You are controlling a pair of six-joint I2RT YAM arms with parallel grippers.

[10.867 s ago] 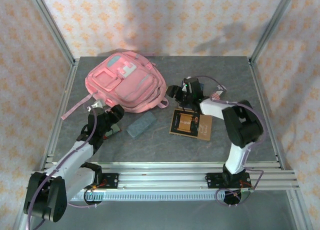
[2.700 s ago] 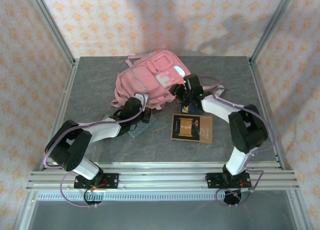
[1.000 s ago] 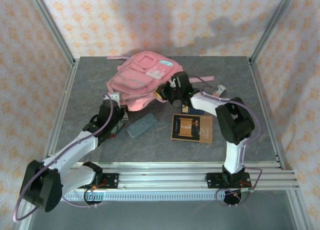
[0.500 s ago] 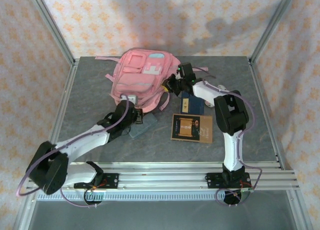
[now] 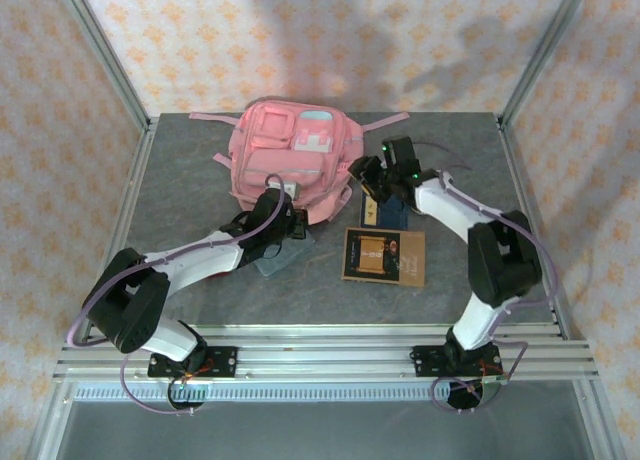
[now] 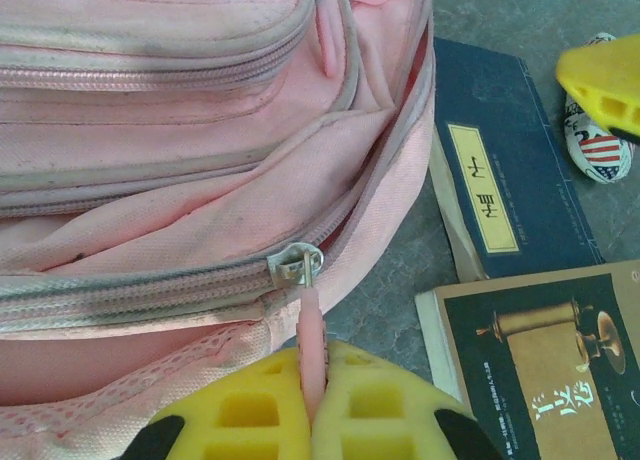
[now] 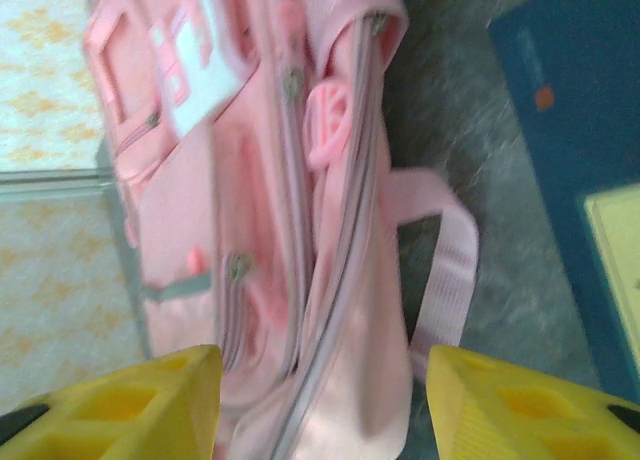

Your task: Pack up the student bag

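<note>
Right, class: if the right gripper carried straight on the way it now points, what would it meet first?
Most likely the student bag: in the wrist view its pink zipped side lies straight ahead of the right gripper, between the open fingers. How near is unclear.

Overhead; wrist close-ups on student bag point(image 5: 295, 160)

The left hand point(image 6: 312, 375) reaches forward, pinched shut; the right hand point(image 7: 320, 365) hangs with jaws wide apart.

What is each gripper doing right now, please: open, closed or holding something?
Left gripper: closed on the pink zip pull of the student bag.
Right gripper: open, holding nothing.
</note>
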